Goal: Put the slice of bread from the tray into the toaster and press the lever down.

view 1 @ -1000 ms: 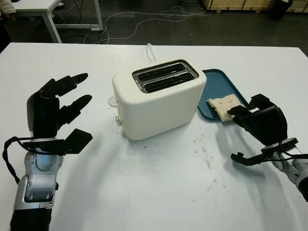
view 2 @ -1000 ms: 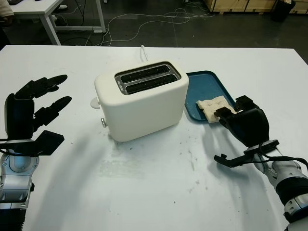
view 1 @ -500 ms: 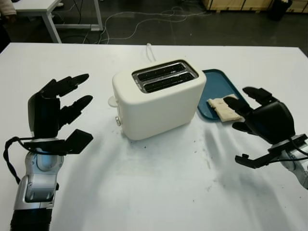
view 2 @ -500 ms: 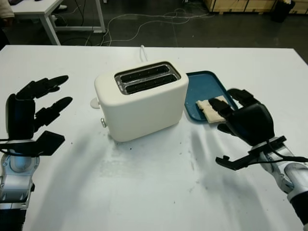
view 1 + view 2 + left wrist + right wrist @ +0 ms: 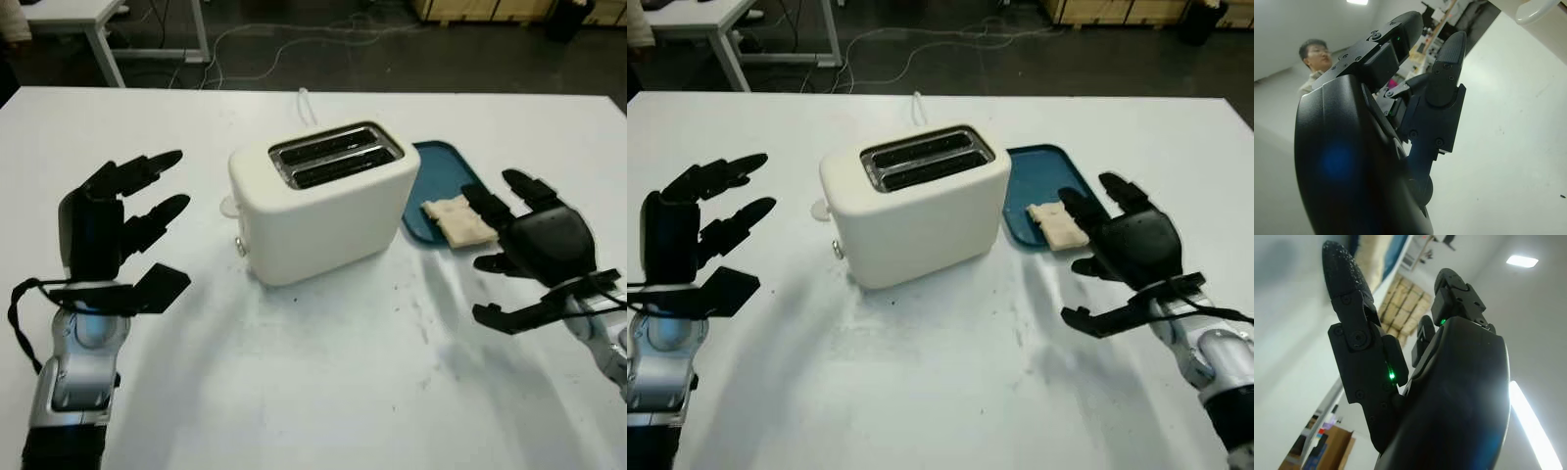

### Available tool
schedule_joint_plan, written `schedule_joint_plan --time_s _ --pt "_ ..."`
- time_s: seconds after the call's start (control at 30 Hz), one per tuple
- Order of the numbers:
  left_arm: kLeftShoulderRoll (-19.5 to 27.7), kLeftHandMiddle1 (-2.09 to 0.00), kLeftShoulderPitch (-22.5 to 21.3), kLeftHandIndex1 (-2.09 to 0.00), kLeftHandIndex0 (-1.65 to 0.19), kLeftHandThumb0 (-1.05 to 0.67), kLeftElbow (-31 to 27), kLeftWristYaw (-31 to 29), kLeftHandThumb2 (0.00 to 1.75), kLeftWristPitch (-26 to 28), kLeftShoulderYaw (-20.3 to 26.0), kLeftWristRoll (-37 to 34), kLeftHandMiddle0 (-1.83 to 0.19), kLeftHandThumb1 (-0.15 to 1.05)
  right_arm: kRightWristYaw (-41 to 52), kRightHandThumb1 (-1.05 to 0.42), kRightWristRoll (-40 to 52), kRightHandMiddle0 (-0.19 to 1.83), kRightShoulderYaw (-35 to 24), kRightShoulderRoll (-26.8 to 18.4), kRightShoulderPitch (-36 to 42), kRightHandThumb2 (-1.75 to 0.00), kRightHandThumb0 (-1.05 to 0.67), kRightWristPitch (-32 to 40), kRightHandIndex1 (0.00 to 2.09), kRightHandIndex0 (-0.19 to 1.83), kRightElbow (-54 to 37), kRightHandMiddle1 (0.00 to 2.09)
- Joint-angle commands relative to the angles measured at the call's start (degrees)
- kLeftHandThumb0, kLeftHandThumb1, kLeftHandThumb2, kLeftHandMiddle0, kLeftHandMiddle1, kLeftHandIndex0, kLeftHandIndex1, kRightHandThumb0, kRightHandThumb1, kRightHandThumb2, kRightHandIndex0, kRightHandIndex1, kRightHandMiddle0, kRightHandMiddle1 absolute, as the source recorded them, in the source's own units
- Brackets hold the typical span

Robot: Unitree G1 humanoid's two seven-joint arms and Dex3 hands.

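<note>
A cream two-slot toaster (image 5: 323, 201) stands in the middle of the white table, its slots empty and its lever (image 5: 240, 247) on the left end. To its right lies a blue tray (image 5: 443, 186) with a pale slice of bread (image 5: 458, 219) at its near edge. My right hand (image 5: 534, 245) is open, hovering just right of the bread without touching it. Over the table's left side, well clear of the toaster, my left hand (image 5: 118, 230) is raised and open.
A white cable (image 5: 307, 103) runs from behind the toaster toward the table's far edge. Beyond the table are a dark floor with cables and a white desk leg (image 5: 103, 49). In the left wrist view a person (image 5: 1315, 58) stands in the background.
My right hand went from curled beside the bread to open, and rose and shifted slightly right. The bread stayed on the tray. The left hand did not move.
</note>
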Motion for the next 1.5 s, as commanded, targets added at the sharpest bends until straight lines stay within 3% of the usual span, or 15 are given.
schedule_joint_plan --time_s 0.0,0.4,0.6,1.07,1.13,1.2,1.37,1.4,1.43,1.47 --pt "0.2 -0.85 0.2 -0.06 -0.9 -0.37 -0.4 0.1 0.0 0.0 0.0 0.2 -0.63 0.9 -1.8 -0.92 -0.5 0.2 1.3 1.4 -2.0 -0.02 -0.79 0.2 0.01 0.18 3.4 0.01" --pt "-0.1 -0.84 0.3 -0.05 -0.9 -0.36 -0.5 0.0 0.0 0.1 -0.1 0.0 -0.63 0.9 -9.8 -0.92 -0.1 0.3 7.5 4.0 -8.3 -0.07 -0.75 -2.9 0.02 0.26 17.9 0.02" --pt "-0.1 -0.84 0.3 -0.05 -0.9 -0.38 -0.4 0.5 0.0 0.0 0.0 0.3 -0.64 0.9 -12.9 -0.92 -0.1 0.41 9.1 3.9 -9.0 -0.1 -0.72 -4.1 0.03 0.34 19.1 0.04" --pt "0.0 -0.84 0.5 -0.05 -0.91 -0.38 -0.8 0.2 0.0 0.1 0.1 0.1 -0.64 0.9 -17.0 -0.92 -0.6 0.72 11.7 3.2 -9.9 -0.19 -0.48 -6.5 0.13 0.76 21.0 0.06" --pt "-0.1 -0.84 0.5 -0.05 -0.91 -0.38 -0.6 0.6 0.0 -0.3 0.1 0.2 -0.65 0.9 -17.1 -0.92 -0.4 0.84 12.0 3.4 -10.1 -0.25 -0.43 -6.1 0.31 0.77 21.7 0.08" --pt "0.0 -0.84 0.5 -0.05 -0.92 -0.39 -0.3 0.8 0.0 -0.6 0.1 0.2 -0.65 0.9 -16.7 -0.92 -0.6 0.95 12.4 3.4 -10.2 -0.32 -0.39 -5.6 0.9 0.6 21.7 0.07" --pt "-0.2 -0.84 0.8 -0.04 -0.91 -0.38 -1.5 0.2 0.0 0.7 0.0 0.5 -0.64 0.9 -15.3 -0.92 -2.0 1.01 13.2 2.8 -10.0 -0.5 -0.43 -3.3 1.27 0.59 19.8 0.14" --pt "-0.1 -0.84 0.8 -0.04 -0.91 -0.38 -1.4 0.2 0.0 0.6 0.0 0.5 -0.64 0.9 -15.5 -0.92 -2.6 1.0 13.4 2.8 -9.9 -0.51 -0.44 -2.7 1.39 0.6 19.5 0.24" --pt "-0.1 -0.84 0.8 -0.04 -0.91 -0.38 -1.4 0.2 0.0 0.5 0.0 0.5 -0.64 0.9 -15.3 -0.92 -2.9 0.86 13.7 2.7 -9.9 -0.53 -0.45 -2.1 1.56 0.59 19.2 0.58" --pt "-0.1 -0.84 0.7 -0.04 -0.91 -0.38 -1.3 0.2 0.0 0.4 0.0 0.4 -0.64 0.9 -14.7 -0.92 -3.1 0.76 13.8 2.7 -9.8 -0.54 -0.46 -1.4 1.64 0.58 18.7 0.78"
